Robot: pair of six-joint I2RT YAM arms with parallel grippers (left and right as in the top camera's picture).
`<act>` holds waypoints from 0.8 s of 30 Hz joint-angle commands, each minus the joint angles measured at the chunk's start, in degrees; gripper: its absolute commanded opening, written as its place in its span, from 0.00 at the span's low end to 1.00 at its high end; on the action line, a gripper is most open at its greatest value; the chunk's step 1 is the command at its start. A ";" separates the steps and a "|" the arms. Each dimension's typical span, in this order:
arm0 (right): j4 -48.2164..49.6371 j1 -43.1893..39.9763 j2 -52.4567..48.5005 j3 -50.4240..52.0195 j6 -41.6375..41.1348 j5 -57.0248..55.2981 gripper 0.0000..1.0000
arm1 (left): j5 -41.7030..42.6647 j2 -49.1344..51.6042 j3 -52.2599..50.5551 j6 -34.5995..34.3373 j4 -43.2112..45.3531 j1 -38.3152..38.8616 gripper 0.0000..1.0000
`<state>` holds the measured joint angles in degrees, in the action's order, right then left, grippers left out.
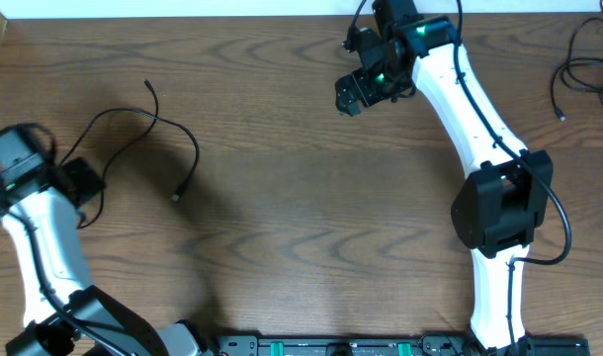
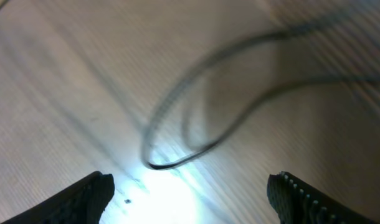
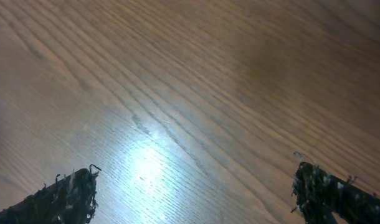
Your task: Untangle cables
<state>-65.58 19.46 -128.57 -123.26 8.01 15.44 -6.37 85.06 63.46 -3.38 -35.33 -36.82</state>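
One black cable curls at left, looped black cables far right

We see one cable lying on the bench in the left-centre of the overhead frame, just right of the left claw, which sits at the left edge. In the left wrist view its loop lies on the bench just ahead of that claw. More cables lie in the upper right corner. The right claw hangs over the bench at upper centre, well apart from both.
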 commanded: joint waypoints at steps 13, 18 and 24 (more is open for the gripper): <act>1.90 7.45 -1.20 0.39 5.33 3.15 0.99 | 6.67 6.01 0.50 -1.38 3.28 -4.20 0.85; 1.79 8.79 -1.20 0.39 5.33 3.13 0.99 | 6.38 10.73 0.50 -1.40 5.97 -4.20 0.85; 1.97 8.96 -1.20 0.39 4.37 3.08 0.99 | 8.41 17.77 0.50 -1.36 6.82 -3.54 0.85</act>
<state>-63.64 28.36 -128.97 -123.24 12.56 18.09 0.16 100.22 63.46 -5.56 -28.45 -40.99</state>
